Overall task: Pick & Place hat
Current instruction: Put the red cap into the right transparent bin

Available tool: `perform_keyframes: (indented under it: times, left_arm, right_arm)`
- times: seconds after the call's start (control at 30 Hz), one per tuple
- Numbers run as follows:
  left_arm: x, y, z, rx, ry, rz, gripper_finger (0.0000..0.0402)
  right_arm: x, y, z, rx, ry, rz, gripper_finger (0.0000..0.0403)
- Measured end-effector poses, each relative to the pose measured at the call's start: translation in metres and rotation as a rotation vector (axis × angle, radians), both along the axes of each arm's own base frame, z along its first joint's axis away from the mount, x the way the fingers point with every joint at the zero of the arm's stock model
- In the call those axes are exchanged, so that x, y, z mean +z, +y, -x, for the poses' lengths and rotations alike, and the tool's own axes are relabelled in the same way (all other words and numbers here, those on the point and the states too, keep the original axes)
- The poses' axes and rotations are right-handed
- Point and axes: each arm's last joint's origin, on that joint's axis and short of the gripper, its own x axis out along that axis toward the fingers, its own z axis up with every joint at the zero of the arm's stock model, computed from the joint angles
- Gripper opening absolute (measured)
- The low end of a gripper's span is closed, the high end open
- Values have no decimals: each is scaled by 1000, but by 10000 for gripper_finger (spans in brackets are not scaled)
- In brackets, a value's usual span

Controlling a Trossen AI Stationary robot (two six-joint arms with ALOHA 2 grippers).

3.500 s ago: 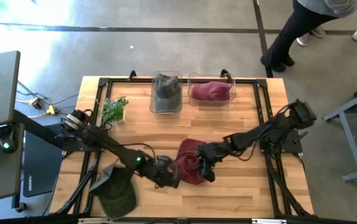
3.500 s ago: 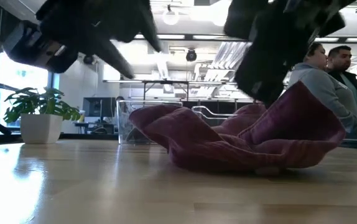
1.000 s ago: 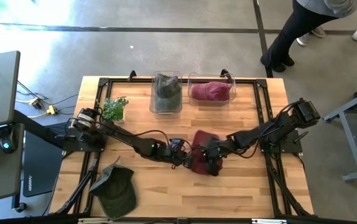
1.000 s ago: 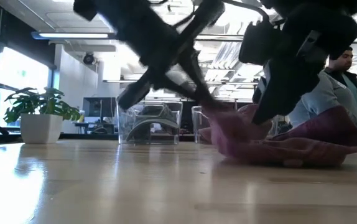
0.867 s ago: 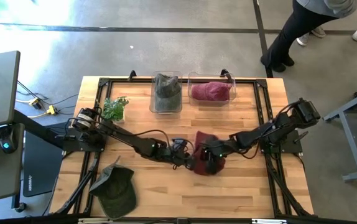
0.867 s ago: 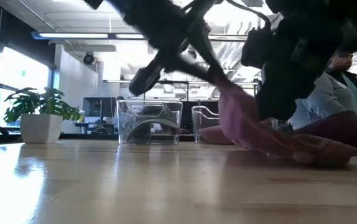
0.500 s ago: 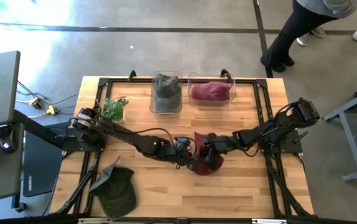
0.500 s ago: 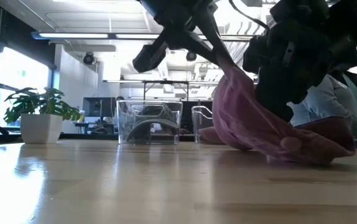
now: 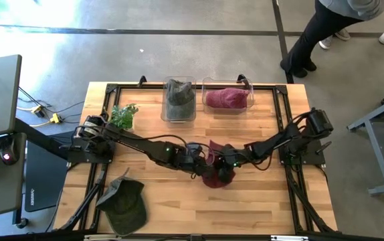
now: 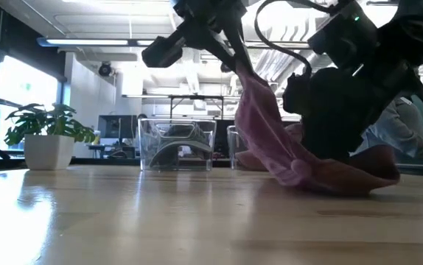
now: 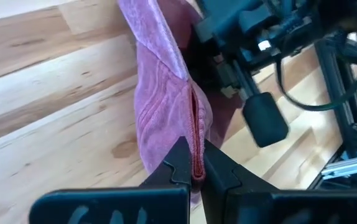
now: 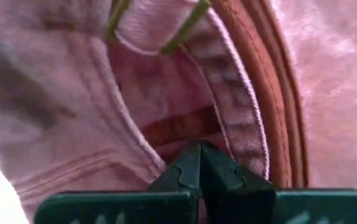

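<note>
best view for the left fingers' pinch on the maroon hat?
Left wrist view: the left gripper is shut on the seamed edge of the maroon hat, fabric squarely between its fingers. The low view shows that edge pulled up off the table, pinch point murky. High view: arms cover it. Right wrist view: only the right gripper, shut on fabric.

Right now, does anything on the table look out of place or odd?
Yes. The maroon hat is partly stretched up off the table, pinched by both the left gripper and the right gripper. A green cap lies loose near the front left edge, outside the bins.
</note>
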Motion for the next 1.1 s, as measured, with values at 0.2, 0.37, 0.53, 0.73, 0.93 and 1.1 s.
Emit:
perform_keyframes:
  times: [0.2, 0.37, 0.53, 0.73, 0.93, 1.1]
  left_arm:
    - [-2, 0, 3, 1, 40, -10, 2]
    - [-3, 1, 5, 1, 57, -15, 2]
    - [-2, 1, 4, -2, 56, -17, 1]
    - [-2, 1, 4, -7, 50, -21, 1]
    - [-1, 0, 2, -8, 31, -11, 1]
    - [2, -2, -1, -16, -12, 22, 1]
  right_arm:
    - [22, -1, 7, 5, 29, -3, 0]
    - [46, -2, 17, 42, 32, -36, 0]
    - [64, 2, 11, 155, -134, -79, 0]
    - [49, 6, -10, 182, -275, -91, 0]
    - [19, 5, -23, 111, -280, -101, 0]
    - [2, 2, -32, 41, -245, -77, 0]
